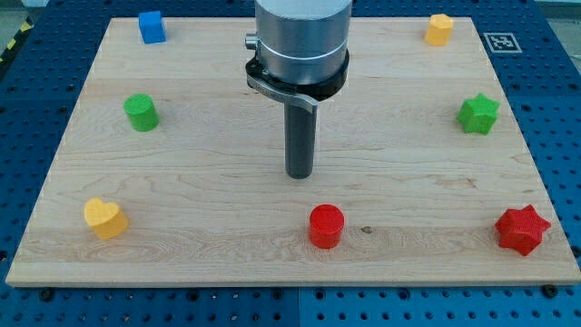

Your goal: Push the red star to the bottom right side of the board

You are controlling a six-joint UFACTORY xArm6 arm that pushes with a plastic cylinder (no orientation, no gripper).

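Jaws: none on this rig, so no wide/narrow state to log; arm ends in a straight dark rod, and my tip (pixel 300 174) sits on the bench (pixel 227 227) approx. mid-board, touching no block.

Red star (pixel 521 229): well apart from tip, toward view's bottom right, close to the board's bottom right corner, upright on the wood.

Red cylinder (pixel 326 225): nearest block to tip, just below it and slightly to view's right; clear gap between them, no contact.

Yellow heart (pixel 105 218): far to view's left of tip and below, near bottom left corner.

Green cylinder (pixel 141 112): view's left of tip, a bit above tip level, well apart.

Blue block (pixel 152 26), cube-like: up and to view's left, near top left corner.

Green star (pixel 477 113): view's right of tip, above tip level, near right edge, directly above red star w/ wide gap.

Yellow block (pixel 439 29), shape unclear (roughly hexagonal): top right corner region, far from tip.

Rod's metal collar (pixel 300 41) hides part of the board's top centre. Board rests on a blue perforated surface (pixel 36 109); a printed marker tag (pixel 500 42) lies beside the top right corner.
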